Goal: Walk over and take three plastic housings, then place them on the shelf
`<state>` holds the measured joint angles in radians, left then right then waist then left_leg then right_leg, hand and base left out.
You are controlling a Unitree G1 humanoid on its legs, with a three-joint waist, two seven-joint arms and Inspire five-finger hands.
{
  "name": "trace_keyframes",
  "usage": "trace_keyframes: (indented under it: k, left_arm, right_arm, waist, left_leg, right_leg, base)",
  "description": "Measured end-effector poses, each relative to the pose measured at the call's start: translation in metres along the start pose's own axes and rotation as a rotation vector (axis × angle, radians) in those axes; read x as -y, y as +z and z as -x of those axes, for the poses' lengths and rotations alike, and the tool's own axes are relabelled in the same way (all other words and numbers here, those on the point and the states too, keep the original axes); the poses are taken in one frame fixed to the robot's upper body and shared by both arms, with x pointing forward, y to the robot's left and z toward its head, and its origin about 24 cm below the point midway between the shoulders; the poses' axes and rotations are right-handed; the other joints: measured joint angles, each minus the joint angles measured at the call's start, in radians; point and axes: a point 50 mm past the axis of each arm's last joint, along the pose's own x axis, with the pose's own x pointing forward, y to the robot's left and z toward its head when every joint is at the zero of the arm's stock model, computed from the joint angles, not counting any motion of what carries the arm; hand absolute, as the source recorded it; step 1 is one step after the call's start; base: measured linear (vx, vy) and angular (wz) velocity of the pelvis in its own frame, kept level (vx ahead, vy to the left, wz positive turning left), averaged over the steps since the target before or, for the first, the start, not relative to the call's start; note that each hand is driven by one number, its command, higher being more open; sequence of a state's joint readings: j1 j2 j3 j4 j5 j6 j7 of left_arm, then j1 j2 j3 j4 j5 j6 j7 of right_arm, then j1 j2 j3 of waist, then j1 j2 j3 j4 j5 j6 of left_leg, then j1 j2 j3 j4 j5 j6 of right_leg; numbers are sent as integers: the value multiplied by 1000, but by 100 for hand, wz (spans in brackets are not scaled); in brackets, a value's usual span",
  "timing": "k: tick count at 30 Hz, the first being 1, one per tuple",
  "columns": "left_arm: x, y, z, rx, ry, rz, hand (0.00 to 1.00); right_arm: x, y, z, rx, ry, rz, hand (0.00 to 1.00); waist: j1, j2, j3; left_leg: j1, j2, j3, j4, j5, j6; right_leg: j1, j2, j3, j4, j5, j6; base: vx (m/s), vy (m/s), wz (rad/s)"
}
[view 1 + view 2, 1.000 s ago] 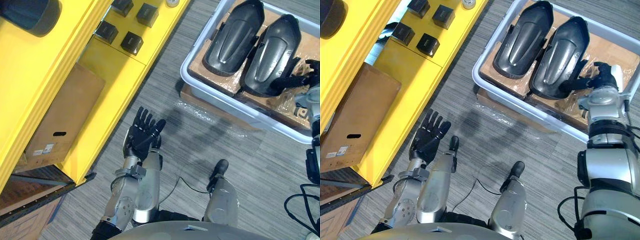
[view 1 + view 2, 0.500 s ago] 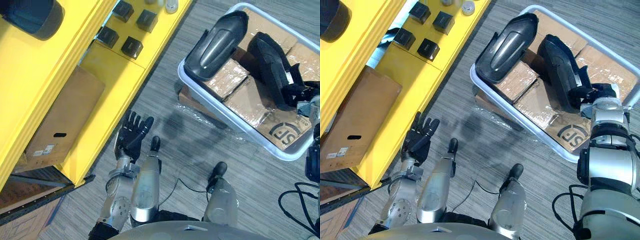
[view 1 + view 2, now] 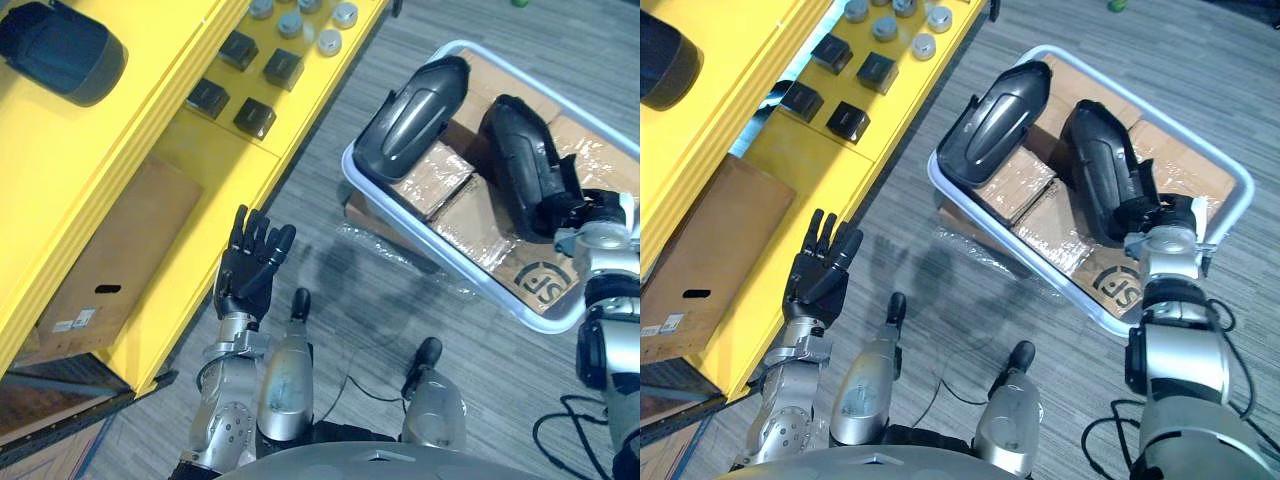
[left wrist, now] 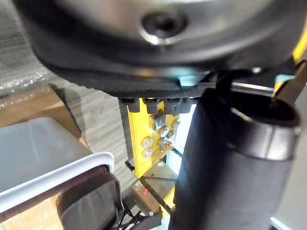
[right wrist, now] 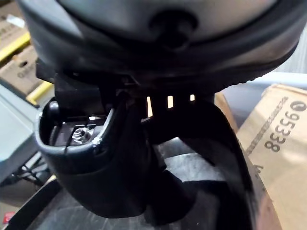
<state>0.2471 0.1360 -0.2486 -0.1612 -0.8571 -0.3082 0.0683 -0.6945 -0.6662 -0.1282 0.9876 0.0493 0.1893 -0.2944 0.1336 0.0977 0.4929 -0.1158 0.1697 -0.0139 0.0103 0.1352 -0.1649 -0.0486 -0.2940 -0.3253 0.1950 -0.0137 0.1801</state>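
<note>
Right eye view: our right hand (image 3: 1162,218) is curled round the near end of a housing (image 3: 1095,170) tipped on edge in the white bin (image 3: 1246,192), long axis running away from us. The second housing (image 3: 992,115) lies beside it, and our left hand (image 3: 818,272) hangs spread open by the yellow shelf (image 3: 760,60).

Floor (image 3: 500,390): grey carpet with fine stripes, evenly lit. Left side: yellow shelf unit (image 3: 190,140), its lower ledge carrying 4 small black blocks (image 3: 255,117) and, farther off, grey round caps (image 3: 328,41). 1 brown cardboard box (image 3: 110,250) sits on the ledge. Clear plastic film (image 3: 400,255) lies on the carpet at centre.
</note>
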Motion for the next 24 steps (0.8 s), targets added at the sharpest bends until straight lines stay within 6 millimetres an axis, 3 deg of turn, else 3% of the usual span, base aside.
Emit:
trace_keyframes:
  k: [4,7,12,17,24]
  left_arm:
    - [-3,4,0,14,3,-12,100]
    - [-8,9,2,28,2,-24,100]
    - [-3,12,5,20,-40,-48,100]
    - [2,11,4,5,-103,-47,100]
    - [15,2,1,-83,-203,-37,100]
  right_arm:
    - [-14,-17,19,76,-46,-30,0]
    - [-12,-26,33,153,-126,-21,0]
    - [8,-12,49,364,-279,20,0]
    - [13,-1,62,513,-320,11,0]
    - [0,10,93,693,-302,-83,0]
  waist:
    - [-31,-54,-65]
    - [-48,-78,-126]
    - [-69,-82,-202]
    - [-85,-79,-252]
    - [-109,-75,-295]
  left_leg:
    - [47,0,23,-41,1,-1]
    - [82,8,36,-68,-1,-5]
    - [125,19,53,-86,-8,-14]
    - [127,21,61,-86,-9,-16]
    - [142,21,74,-92,-9,-16]
  right_leg:
    - [39,5,3,-48,7,11]
    - [69,16,3,-81,14,15]
    - [106,29,3,-109,18,19]
    - [112,33,4,-129,30,19]
    - [124,35,10,-148,43,20]
  base:
    - [58,-13,-9]
    - [77,-20,-9]
    - [38,-21,-8]
    - [-18,-3,-5]
    - [-9,-1,-4]
